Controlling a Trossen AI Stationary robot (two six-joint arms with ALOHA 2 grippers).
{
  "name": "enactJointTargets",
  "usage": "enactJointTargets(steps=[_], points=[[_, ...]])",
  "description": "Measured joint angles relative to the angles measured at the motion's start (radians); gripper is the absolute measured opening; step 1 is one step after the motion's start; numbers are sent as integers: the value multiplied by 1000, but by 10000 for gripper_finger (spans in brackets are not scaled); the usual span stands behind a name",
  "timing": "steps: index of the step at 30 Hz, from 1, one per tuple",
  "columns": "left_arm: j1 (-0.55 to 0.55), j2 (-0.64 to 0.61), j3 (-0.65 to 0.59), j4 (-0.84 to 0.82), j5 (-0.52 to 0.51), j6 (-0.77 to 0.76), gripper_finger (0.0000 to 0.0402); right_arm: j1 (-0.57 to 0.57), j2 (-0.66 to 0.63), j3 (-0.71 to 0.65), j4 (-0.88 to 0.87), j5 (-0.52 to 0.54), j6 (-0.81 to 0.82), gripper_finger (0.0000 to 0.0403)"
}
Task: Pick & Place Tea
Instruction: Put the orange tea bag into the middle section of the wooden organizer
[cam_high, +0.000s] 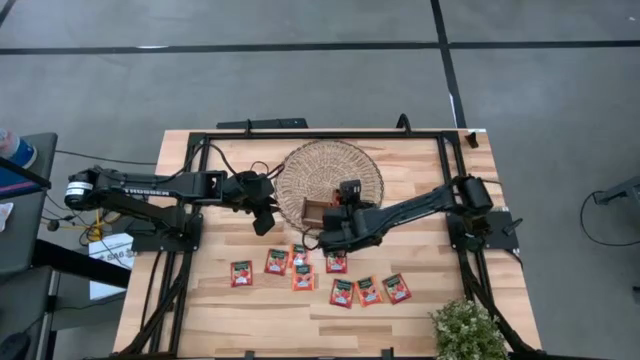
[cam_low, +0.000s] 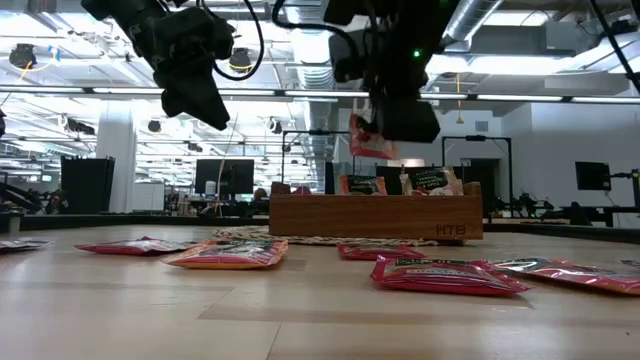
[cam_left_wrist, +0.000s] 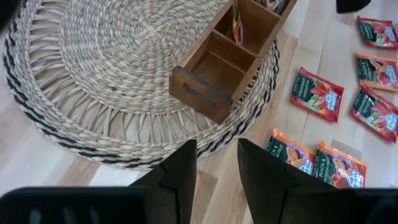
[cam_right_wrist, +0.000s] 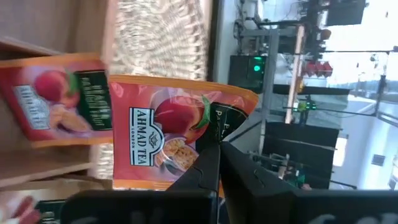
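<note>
Above the wooden tray (cam_low: 375, 215), right claw (cam_right_wrist: 217, 149) pinches an orange-red tea sachet (cam_right_wrist: 168, 134).

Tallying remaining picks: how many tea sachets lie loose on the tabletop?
8 sachets in front of the tray: five clustered left, three right. The right arm may hide more.
</note>
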Motion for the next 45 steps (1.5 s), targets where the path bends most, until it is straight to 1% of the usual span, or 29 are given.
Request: enactJointTargets(steps=[4, 7, 10, 12, 14, 16, 19, 21, 31, 35, 39, 45], points=[[0, 0, 0, 0, 0, 0, 108, 13, 8, 0, 72, 3, 0, 0], [0, 0, 0, 0, 0, 0, 108, 17, 19, 0, 85, 1, -1, 0], [0, 0, 0, 2, 0, 0, 108, 18, 34, -5, 81, -47, 0, 0], [0, 0, 0, 3, 0, 0, 108, 20, 59, 2, 123, -38, 1, 0], [0, 0, 0, 3, 0, 0, 108, 23, 66, -6, 79, -39, 5, 0], [0, 0, 0, 0, 0, 0, 108, 23, 81, 2, 96, -28, 9, 0], [0, 0, 0, 3, 0, 0, 108, 23, 100, -6, 50, -29, 15, 0], [0, 0, 0, 3, 1, 0, 108, 22, 109, 0, 79, -22, 18, 0], [0, 0, 0, 3, 1, 2, 108, 2, 113, -3, 74, -28, 47, 0], [0, 0, 0, 3, 3, 4, 108, -8, 113, -3, 70, -96, 81, 0], [0, 0, 0, 3, 14, 5, 108, -6, 113, -19, 65, -78, 92, 0], [0, 0, 0, 3, 14, 5, 108, -4, 112, -21, 57, -77, 110, 0]])
